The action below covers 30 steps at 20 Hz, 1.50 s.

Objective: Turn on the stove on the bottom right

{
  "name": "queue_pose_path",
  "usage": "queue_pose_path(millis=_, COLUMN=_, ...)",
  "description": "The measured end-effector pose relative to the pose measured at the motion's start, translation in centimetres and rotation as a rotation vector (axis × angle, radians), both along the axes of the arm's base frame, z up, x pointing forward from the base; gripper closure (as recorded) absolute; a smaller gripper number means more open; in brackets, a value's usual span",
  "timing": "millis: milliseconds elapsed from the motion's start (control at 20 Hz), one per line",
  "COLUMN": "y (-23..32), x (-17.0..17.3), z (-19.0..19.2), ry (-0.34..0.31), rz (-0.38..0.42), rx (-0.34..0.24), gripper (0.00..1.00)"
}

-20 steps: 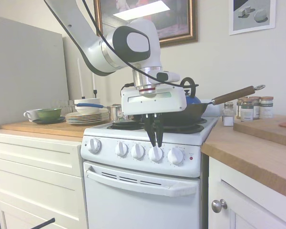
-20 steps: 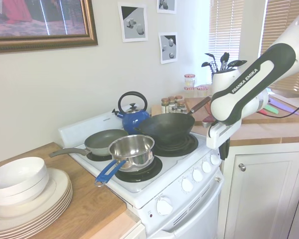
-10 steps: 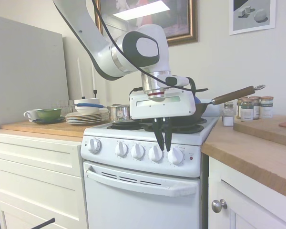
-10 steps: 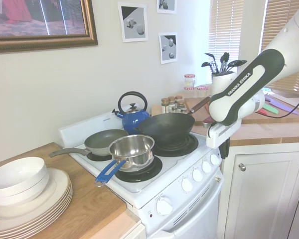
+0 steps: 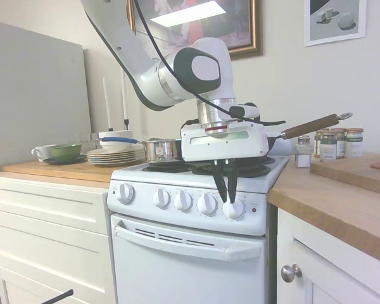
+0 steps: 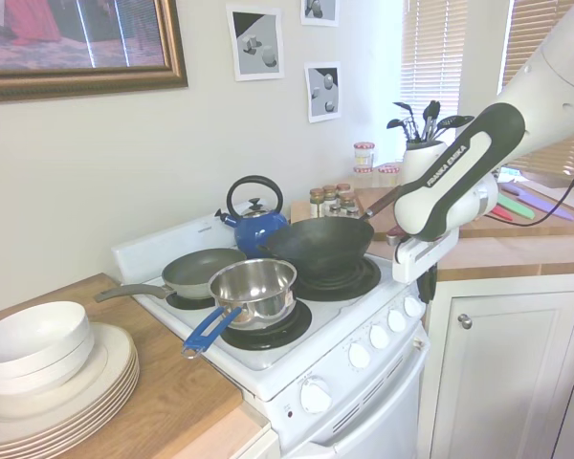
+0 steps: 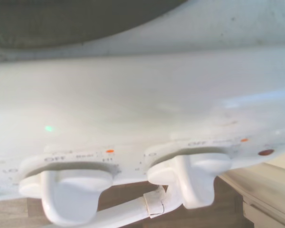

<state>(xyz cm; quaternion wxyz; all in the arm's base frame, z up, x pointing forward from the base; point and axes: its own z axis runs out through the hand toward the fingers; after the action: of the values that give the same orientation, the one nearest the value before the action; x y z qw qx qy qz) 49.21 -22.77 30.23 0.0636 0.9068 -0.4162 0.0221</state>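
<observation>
The white stove (image 5: 177,253) carries five round knobs along its front panel, with a small red light (image 5: 253,209) at the right end. My gripper (image 5: 227,199) hangs fingers-down right in front of the rightmost knob (image 5: 234,208), its tips at the knob's upper left. The fingers look shut with nothing between them. From the other side, the gripper (image 6: 428,287) sits just above the end knob (image 6: 414,306). The wrist view shows two knobs close up, the end knob (image 7: 194,178) and its neighbour (image 7: 71,190), beside the red light (image 7: 265,152).
A black wok (image 6: 318,245), a steel saucepan (image 6: 253,285), a grey frying pan (image 6: 199,272) and a blue kettle (image 6: 256,225) sit on the burners. The wok's wooden handle (image 5: 310,126) juts right. Spice jars (image 5: 332,144) and stacked plates (image 5: 114,155) stand on the wooden counters.
The gripper has slid right along the knob row, from the fourth knob to the rightmost one. Its fingers keep the same narrow stance.
</observation>
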Motion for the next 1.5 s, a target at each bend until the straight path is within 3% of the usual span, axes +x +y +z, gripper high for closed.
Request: queue_pose_path(millis=1500, y=-0.6, x=3.1, z=-1.0, ry=0.009, rz=-0.003, rx=-0.008, gripper=1.00)
